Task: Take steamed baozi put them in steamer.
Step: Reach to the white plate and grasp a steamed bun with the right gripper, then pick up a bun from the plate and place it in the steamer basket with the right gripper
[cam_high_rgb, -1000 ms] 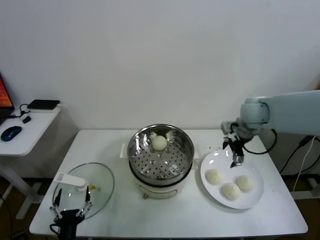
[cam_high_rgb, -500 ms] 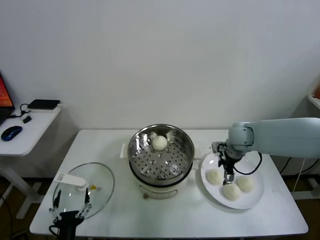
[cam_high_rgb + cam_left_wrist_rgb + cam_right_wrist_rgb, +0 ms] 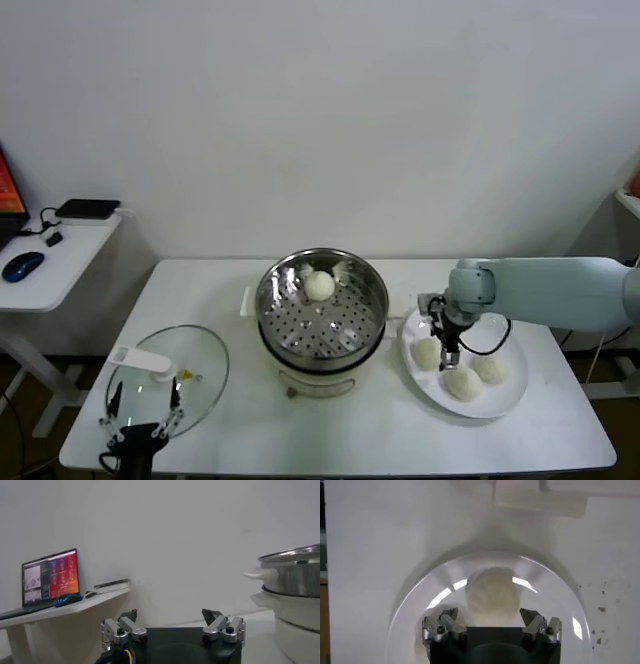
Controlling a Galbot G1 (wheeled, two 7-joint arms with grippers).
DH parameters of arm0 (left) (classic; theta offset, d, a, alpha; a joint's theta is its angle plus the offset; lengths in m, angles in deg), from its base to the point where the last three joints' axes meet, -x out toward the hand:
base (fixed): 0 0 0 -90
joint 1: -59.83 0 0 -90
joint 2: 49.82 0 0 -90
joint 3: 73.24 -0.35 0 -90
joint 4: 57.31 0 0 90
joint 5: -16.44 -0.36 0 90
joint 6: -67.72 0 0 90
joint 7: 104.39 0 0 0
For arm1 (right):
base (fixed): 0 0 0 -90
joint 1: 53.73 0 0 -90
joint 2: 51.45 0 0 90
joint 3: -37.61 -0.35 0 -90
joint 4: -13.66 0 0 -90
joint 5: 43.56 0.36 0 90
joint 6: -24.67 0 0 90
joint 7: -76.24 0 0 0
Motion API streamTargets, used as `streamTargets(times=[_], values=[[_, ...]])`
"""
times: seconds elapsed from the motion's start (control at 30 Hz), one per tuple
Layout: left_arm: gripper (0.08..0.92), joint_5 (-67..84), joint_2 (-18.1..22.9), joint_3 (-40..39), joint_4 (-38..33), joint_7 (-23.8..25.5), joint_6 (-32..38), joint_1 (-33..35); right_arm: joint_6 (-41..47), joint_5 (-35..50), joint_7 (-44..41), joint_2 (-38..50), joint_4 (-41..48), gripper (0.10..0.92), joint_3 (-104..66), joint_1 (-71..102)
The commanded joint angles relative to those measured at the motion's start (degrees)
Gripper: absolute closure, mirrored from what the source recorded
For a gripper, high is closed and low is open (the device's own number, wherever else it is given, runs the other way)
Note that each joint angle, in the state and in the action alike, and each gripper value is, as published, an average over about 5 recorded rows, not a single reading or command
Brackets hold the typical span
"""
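The steamer (image 3: pixel 357 318) stands mid-table with one baozi (image 3: pixel 319 286) at its back. Three baozi lie on the white plate (image 3: pixel 506 396): one nearest the steamer (image 3: pixel 427 352), one in front (image 3: pixel 462 383), one to the right (image 3: pixel 490 368). My right gripper (image 3: pixel 446 345) is low over the plate, at the baozi nearest the steamer. In the right wrist view it (image 3: pixel 490 616) is open, with that baozi (image 3: pixel 493 596) just ahead between the fingers (image 3: pixel 447 621), on the plate (image 3: pixel 415 615). My left gripper (image 3: pixel 143 400) is parked at the front left, open (image 3: pixel 170 616).
A round glass lid (image 3: pixel 205 365) with a white handle (image 3: pixel 140 361) lies front left, by the left gripper. A side desk (image 3: pixel 50 265) with a mouse stands at the far left. The left wrist view shows a laptop (image 3: pixel 50 577) and the steamer's side (image 3: pixel 295 575).
My right gripper has moved from the plate's back edge toward the steamer side and come down over the baozi nearest the steamer. The left arm has barely moved.
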Motion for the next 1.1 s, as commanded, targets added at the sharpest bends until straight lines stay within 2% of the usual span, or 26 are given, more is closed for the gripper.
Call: streamTargets(times=[0.03, 0.27, 0.37, 0.6, 0.87, 1.1], values=[[0.177, -0.2, 0.0, -0.1, 0.2, 0.0, 0.2, -0.1, -0.7, -1.4, 0.4, -0.6, 2.4, 0.214, -2.1, 2.8], [0.177, 0.0, 0.0, 0.1, 0.1, 0.0, 0.2, -0.3, -0.7, -1.7, -0.1, -0.5, 2.1, 0.356, -2.0, 2.4], [0.177, 0.0, 0.0, 0.3, -0.2, 0.0, 0.1, -0.1, -0.5, -1.5, -0.3, -0.2, 1.1, 0.391, -1.9, 1.2], [0.177, 0.0, -0.2, 0.4, -0.6, 0.0, 0.0, 0.2, -0.8, 5.6, -3.8, 0.3, -5.5, 0.406, 5.1, -16.1], [0.177, -1.0, -0.3, -0.3, -0.8, 0.0, 0.0, 0.4, -3.4, 15.1, -14.0, -1.2, -13.3, 0.406, 13.9, -41.2], [0.177, -1.6, -0.4, -0.7, -1.4, 0.2, 0.0, 0.7, -0.6, 21.6, -16.0, -5.4, -13.6, 0.406, 7.3, -44.9]])
